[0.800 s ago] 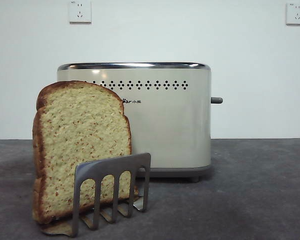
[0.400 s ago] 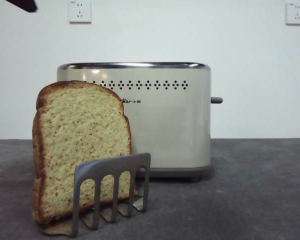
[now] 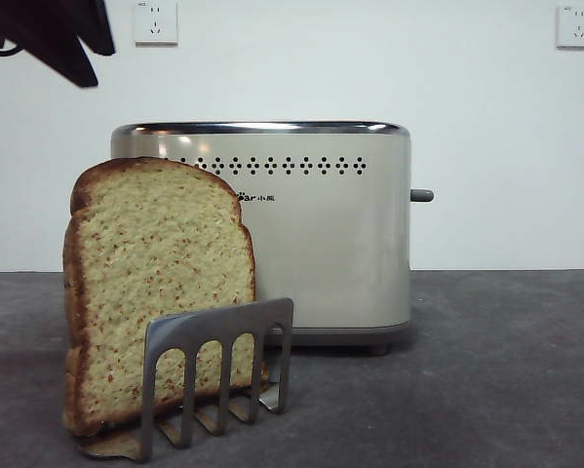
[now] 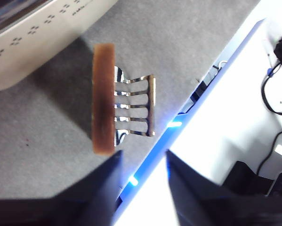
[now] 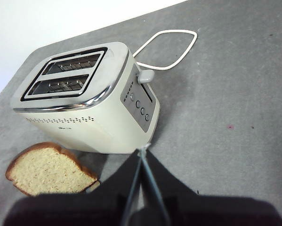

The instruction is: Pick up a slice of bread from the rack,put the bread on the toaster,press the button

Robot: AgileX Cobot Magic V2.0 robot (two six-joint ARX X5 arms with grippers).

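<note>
Nearest the front camera the rack (image 3: 218,375) stands on the grey table (image 3: 506,380), with the bread (image 3: 160,288) upright in it, leaning against its dividers. Just behind is the toaster (image 3: 311,229), both slots empty, its button (image 3: 421,195) sticking out of the narrow side. The left gripper (image 4: 141,167) hangs high above the rack and bread, jaws apart and holding nothing. The right gripper (image 5: 141,155) waits above the table near the toaster's button side, jaws together.
</note>
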